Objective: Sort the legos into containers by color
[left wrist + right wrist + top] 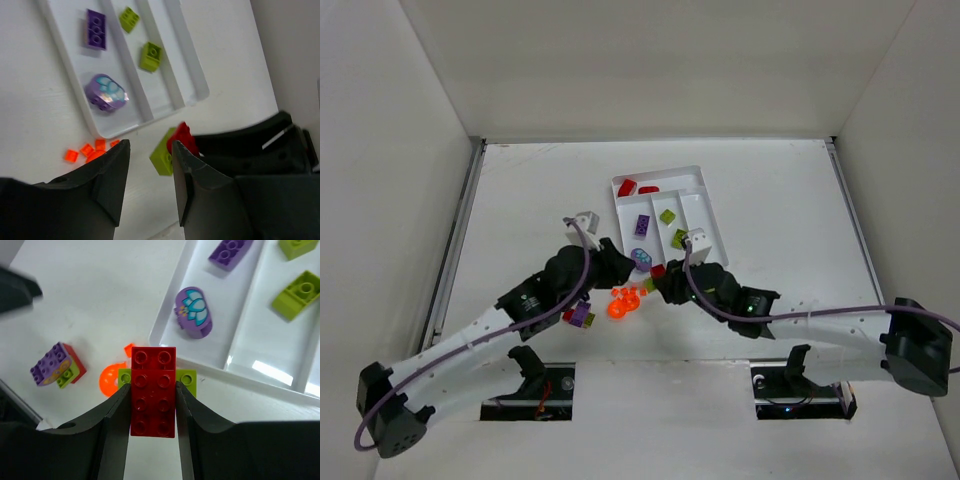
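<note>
Where the table lies off the near left side of the white tray [692,205], a small clump of bricks [580,316] in purple, green and red is seen, well apart from the tray. Closer to the tray's near left corner, the left gripper [150,147] is seen. Its fingers are partly open and nothing is caught between them. Some orange pieces [623,301] are scattered on the table near that same corner, outside the tray.

Just off the tray's near edge, a long red brick [153,370] is pinched tight between the fingers of the right gripper [153,390]. It is joined to a green brick [187,377] that is held up in the air with it.

Inside the tray, two small red bricks [627,187] are kept in the crosswise part at the far end. In the left long part, a purple brick [642,225] is laid flat, and a round purple piece [641,258] with a flower on top is laid closer to the tray's near end. In the middle long part, two green bricks [667,216] are laid one behind the other.
</note>
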Available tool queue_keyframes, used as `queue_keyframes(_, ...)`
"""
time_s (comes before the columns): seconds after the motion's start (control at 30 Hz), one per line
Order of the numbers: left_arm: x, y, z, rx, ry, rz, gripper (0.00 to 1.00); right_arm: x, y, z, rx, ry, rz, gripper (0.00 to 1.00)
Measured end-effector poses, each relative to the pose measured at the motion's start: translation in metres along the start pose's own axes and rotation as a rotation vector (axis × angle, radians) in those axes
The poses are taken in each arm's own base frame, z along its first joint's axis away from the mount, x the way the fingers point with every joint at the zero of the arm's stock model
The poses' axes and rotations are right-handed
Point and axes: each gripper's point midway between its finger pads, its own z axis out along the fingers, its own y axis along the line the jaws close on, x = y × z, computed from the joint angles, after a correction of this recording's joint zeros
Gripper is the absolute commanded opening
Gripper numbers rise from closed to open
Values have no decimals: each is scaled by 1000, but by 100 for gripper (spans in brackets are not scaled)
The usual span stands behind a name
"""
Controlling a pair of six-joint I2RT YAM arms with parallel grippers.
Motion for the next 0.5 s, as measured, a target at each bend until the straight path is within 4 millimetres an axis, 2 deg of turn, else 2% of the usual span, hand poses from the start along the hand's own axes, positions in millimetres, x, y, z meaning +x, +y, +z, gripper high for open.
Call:
queue_keyframes(0.1,26,-21,8,49,64,40,37,-9,-9,0,25,-24,31,25)
queue_keyframes(0.2,41,-29,17,57,96,56,37,-16,-13,-1,32,-42,57,25)
queue_keyframes(0.33,49,-32,26,54,111,54,37,-28,-20,-2,47,-74,94,25)
queue_keyframes(0.5,47,-35,29,58,99,31,40,-41,-24,-4,50,-113,130,25)
